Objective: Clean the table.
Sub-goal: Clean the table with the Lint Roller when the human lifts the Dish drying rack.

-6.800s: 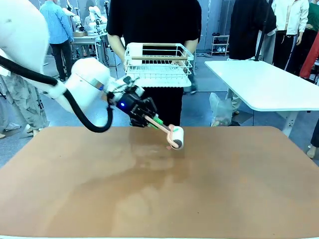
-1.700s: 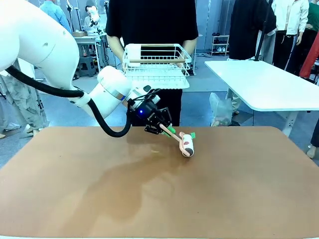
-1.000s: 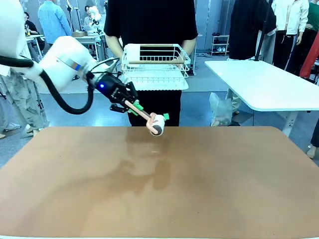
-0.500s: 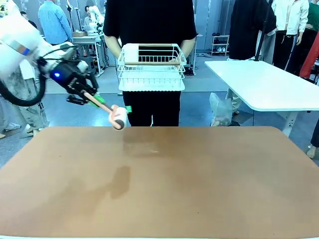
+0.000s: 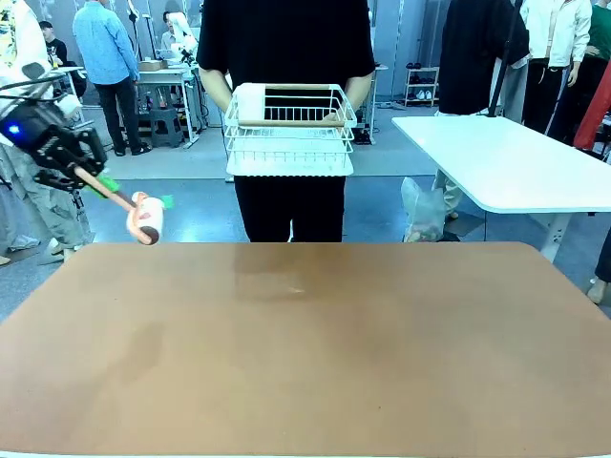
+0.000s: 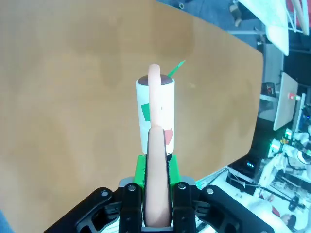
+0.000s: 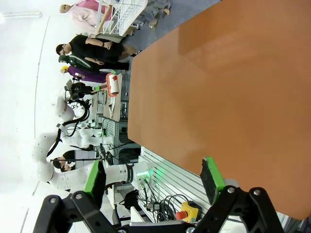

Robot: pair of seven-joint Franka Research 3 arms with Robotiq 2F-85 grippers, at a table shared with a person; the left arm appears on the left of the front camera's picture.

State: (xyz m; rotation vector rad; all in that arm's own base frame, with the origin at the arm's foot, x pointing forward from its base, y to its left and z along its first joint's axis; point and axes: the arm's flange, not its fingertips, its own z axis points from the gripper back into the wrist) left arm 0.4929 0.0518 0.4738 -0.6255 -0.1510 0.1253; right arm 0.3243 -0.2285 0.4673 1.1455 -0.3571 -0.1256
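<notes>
While the left gripper (image 5: 95, 179) hangs at the far left, above and just past the table's (image 5: 305, 353) left far corner, its jaws are clamped tight on the pinkish handle of a lint roller (image 5: 145, 218). Roller head points down and to the right, off the tabletop, not touching it. Green bits stick to the white roll, one green scrap juts out beside it. Left wrist view: handle pinched between the green pads (image 6: 140, 171), roll (image 6: 155, 111) straight ahead with green and red flecks stuck on it, brown table (image 6: 73, 73) below.

Table sits centre, filling the lower half of the front view, top bare and matte.

Mid-frame at the far edge stands a person in black (image 5: 286, 38), holding a white wire basket (image 5: 289, 134) at waist height, clear above the table; hands mostly hidden behind the basket, so cannot tell the grip.

Right: white table (image 5: 516, 162) beyond the far right corner.

Right wrist view: right gripper (image 7: 153, 177) with jaws spread wide, nothing between them, table edge (image 7: 233, 97) beyond.
</notes>
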